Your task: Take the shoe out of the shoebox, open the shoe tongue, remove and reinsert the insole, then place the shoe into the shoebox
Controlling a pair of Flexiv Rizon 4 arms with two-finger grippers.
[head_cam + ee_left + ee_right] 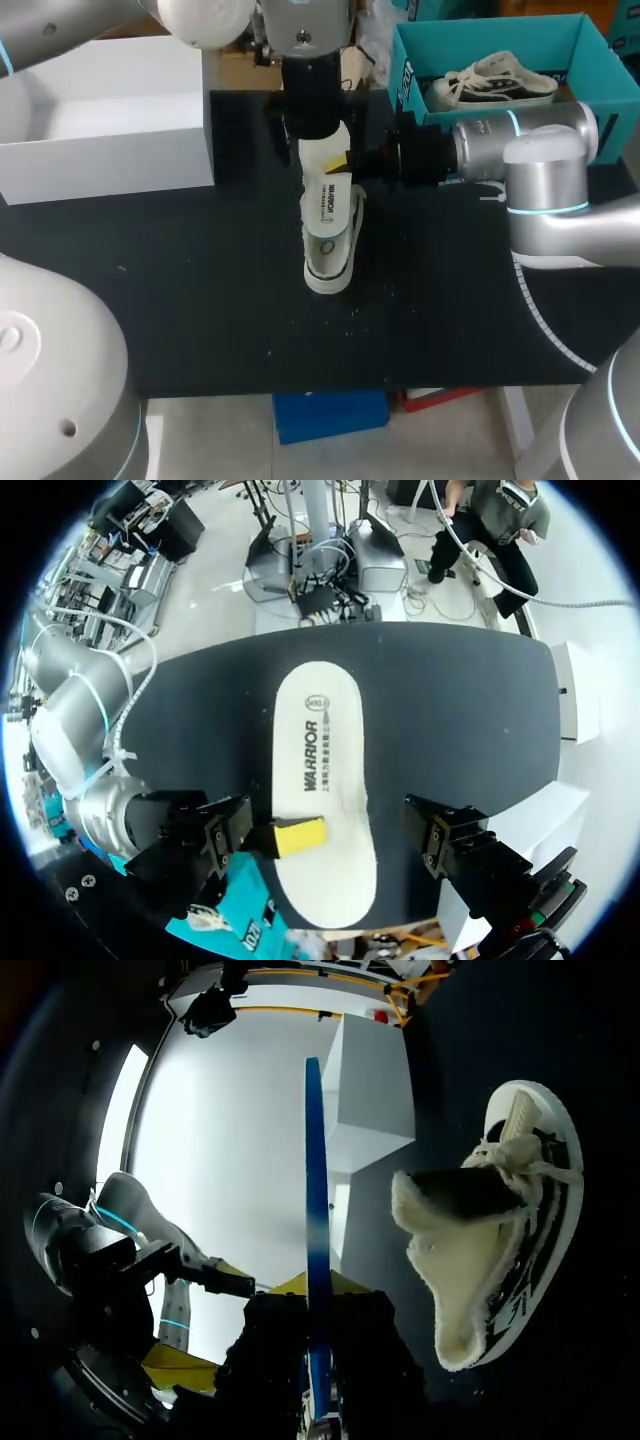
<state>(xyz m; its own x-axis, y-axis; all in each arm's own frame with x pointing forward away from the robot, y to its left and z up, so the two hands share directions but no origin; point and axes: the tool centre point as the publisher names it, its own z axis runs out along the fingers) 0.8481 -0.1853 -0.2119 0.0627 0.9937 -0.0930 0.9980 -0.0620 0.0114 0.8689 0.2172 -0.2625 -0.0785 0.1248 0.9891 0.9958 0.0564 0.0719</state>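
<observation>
One white sneaker (335, 262) on the black table (200, 300), tongue folded out. Just above the sneaker, a white insole (326, 195), lower end at the sneaker's opening, pinched between the yellow tips of the right gripper (348, 165). Left gripper (312, 140) over the insole's end farthest from the sneaker; open, not holding it. Beyond the sneaker, toward the right arm's side, a teal shoebox (405, 80) with a second sneaker (495, 82) inside.
</observation>
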